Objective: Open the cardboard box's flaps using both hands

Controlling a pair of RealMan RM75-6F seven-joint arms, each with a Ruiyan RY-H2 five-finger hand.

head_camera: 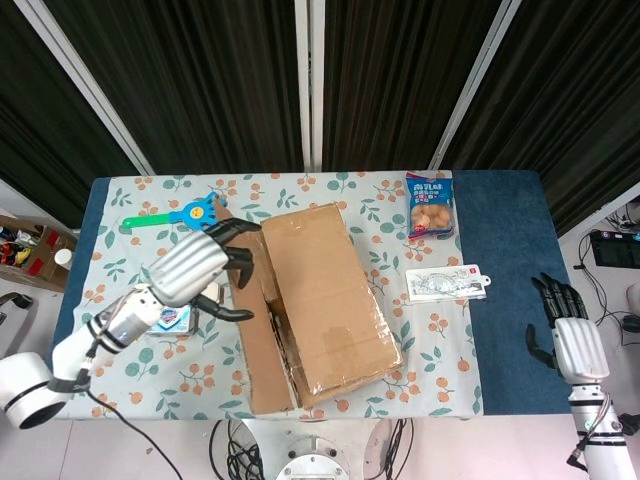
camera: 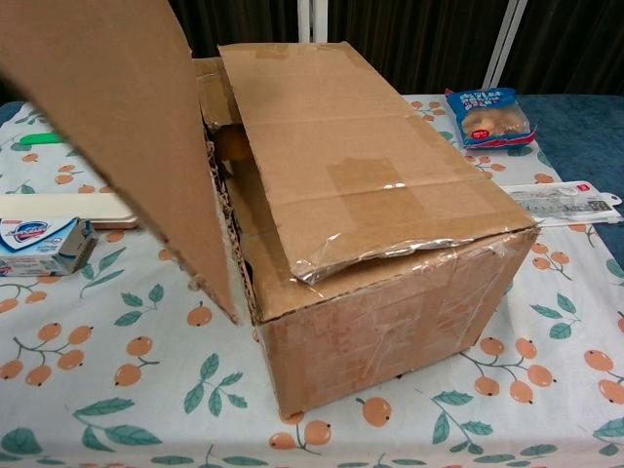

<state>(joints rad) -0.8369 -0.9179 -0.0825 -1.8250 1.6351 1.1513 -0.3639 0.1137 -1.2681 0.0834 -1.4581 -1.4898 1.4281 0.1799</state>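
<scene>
While the brown corrugated cardboard box sits mid-table on the fruit-print cloth, its left flap is folded outward and its right flap lies flat, clear tape curling at its front edge. My left hand touches the raised flap, fingers spread. My right hand hangs beside the table, holding nothing, fingers apart.

No legible text; snack bag print too small.

Bare worktop lies right of the cardboard box; its raised left flap blocks the view on the left side.
</scene>
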